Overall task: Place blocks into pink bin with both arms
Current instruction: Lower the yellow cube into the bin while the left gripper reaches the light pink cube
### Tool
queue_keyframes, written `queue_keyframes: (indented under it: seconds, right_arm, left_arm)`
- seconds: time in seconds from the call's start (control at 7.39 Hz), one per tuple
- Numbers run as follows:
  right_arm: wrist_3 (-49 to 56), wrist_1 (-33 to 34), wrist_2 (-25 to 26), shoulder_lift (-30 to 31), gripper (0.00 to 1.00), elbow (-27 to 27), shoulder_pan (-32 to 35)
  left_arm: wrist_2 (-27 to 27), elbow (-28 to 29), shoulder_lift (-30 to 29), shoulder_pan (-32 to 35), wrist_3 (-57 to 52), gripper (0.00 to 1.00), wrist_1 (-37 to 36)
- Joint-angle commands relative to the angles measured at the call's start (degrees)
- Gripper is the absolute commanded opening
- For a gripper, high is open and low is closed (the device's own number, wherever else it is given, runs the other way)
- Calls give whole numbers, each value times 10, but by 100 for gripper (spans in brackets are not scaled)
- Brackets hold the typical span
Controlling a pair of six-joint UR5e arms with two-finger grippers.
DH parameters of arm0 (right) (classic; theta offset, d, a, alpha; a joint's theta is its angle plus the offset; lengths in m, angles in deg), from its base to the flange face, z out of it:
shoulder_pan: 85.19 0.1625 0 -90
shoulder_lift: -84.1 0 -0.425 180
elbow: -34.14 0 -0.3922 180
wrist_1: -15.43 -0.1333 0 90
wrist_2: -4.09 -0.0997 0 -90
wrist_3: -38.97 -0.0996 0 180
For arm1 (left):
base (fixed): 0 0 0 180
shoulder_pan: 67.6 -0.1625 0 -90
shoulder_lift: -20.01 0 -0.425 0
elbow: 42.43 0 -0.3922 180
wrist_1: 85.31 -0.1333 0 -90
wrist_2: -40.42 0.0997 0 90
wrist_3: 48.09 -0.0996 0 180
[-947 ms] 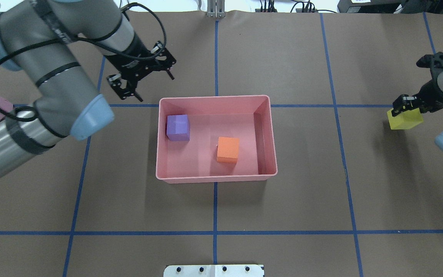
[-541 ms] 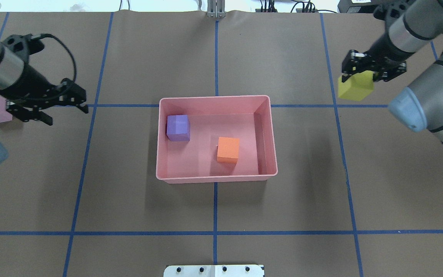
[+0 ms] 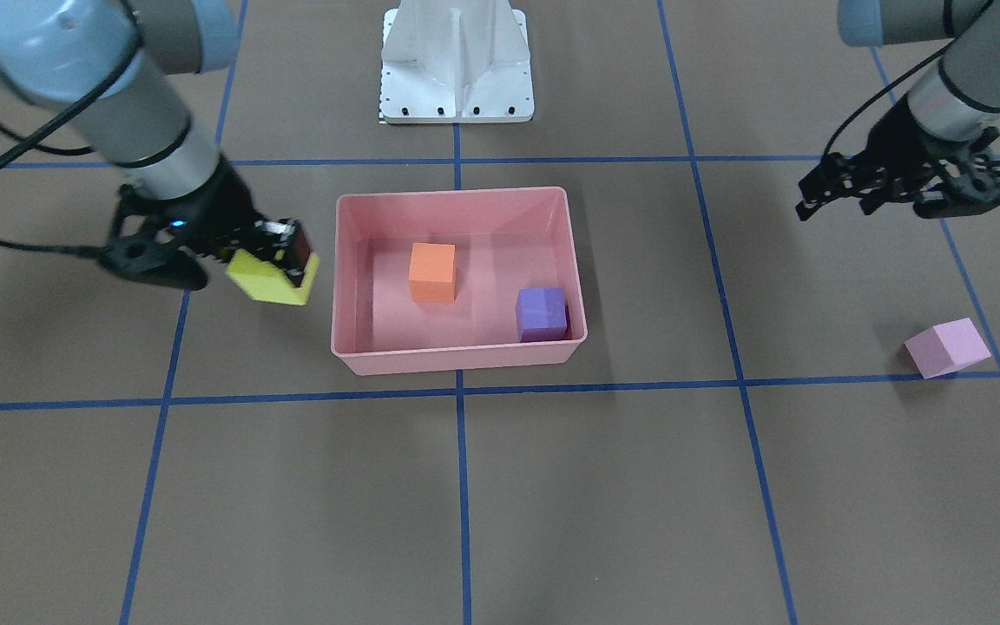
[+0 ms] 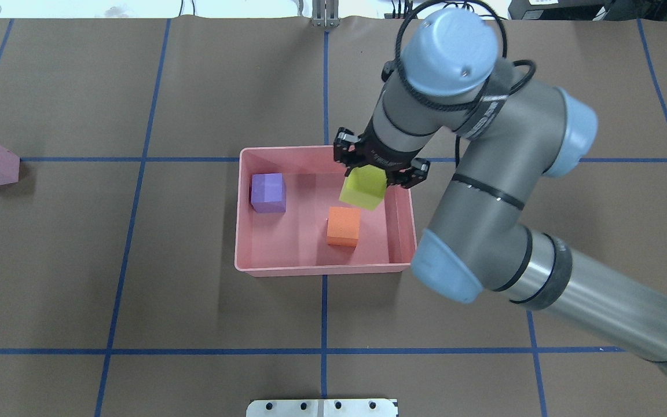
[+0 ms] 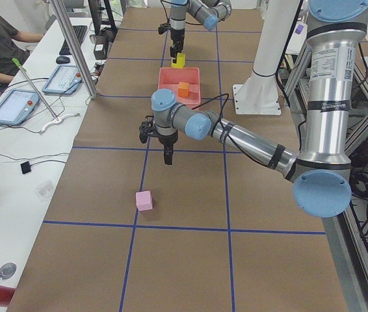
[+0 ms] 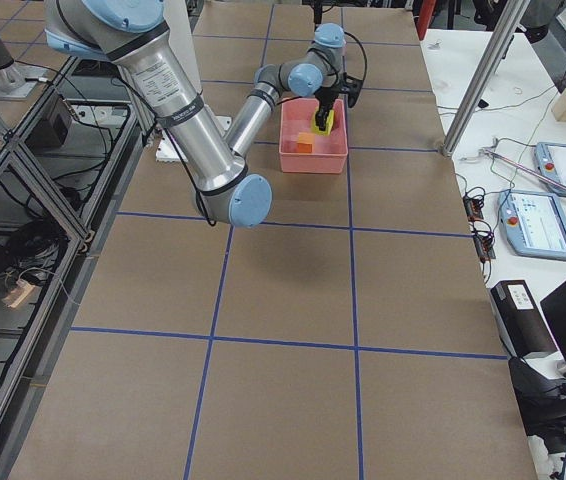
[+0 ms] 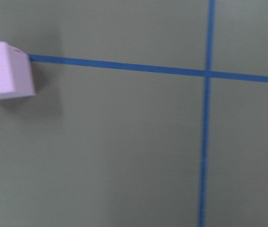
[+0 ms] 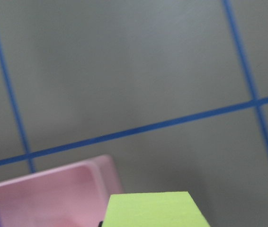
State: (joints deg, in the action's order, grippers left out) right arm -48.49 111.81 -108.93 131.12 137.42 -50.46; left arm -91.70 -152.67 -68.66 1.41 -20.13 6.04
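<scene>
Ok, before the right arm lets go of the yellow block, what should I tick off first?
1. Grip: right hand shut on yellow block: ok.
2. Block within the rim of the pink bin: cannot tell; the overhead view shows it inside, the front view beside the wall.
3. Landing spot free: cannot tell; orange block lies close.
4. Path clear of the purple block: ok, it sits at the opposite side.
5. Other arm: left hand empty and apart from pink block: ok.
</scene>
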Motion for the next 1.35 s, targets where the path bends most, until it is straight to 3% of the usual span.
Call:
queue_keyframes:
  seconds: [0.0,0.14,0.41,0.54,0.68,0.81,1.22]
  right_arm:
    - [-77,-101,72,-28,0,-71,-75]
    - [-96,-119,87,-38,0,-98,-84]
    - [-107,-121,100,-40,3,-102,-99]
    - [-111,-122,110,-43,14,-108,-106]
    - [-112,-122,111,-42,59,-113,-109]
    - [-111,-122,112,-42,95,-113,-110]
    - [-112,-122,113,-38,100,-99,-107]
  left_arm:
    - [4,106,-17,32,-64,99,25]
    - [4,157,-35,32,-57,99,62]
    - [4,197,-73,30,20,99,69]
    - [4,216,-76,29,22,99,75]
    - [2,259,-84,29,29,99,107]
    - [1,291,-99,28,40,99,118]
    - [0,341,-124,27,89,99,154]
